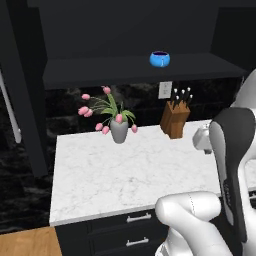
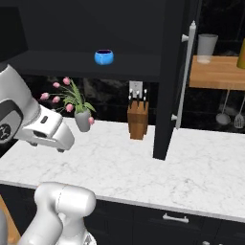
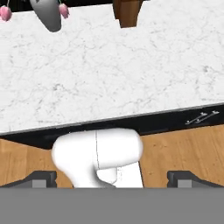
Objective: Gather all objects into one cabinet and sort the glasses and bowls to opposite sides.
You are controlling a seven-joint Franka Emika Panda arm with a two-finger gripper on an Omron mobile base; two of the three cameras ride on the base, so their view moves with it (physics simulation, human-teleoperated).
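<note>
A small bright blue bowl (image 1: pixel 160 59) (image 2: pixel 104 57) sits alone on the shelf of the open black cabinet (image 1: pixel 130 72) (image 2: pixel 86 64). The cabinet's tall door (image 2: pixel 168 81) stands swung out, its long white bar handle (image 2: pixel 185 76) facing right. My gripper (image 3: pixel 116 179) is open with nothing between its dark fingertips (image 3: pixel 43 178). It looks down at the counter's front edge, far below the bowl. A grey tumbler (image 2: pixel 206 48) stands on a wooden shelf right of the door. I cannot tell whether it is one of the glasses.
On the white marble counter (image 1: pixel 130 175) (image 2: pixel 143 167) stand a grey vase of pink tulips (image 1: pixel 119 129) (image 2: pixel 82 119) (image 3: pixel 48 15) and a wooden knife block (image 1: pixel 175 119) (image 2: pixel 138 122). Black drawers with silver handles (image 1: pixel 139 217) sit below. A ladle and spatula (image 2: pixel 229 115) hang at right.
</note>
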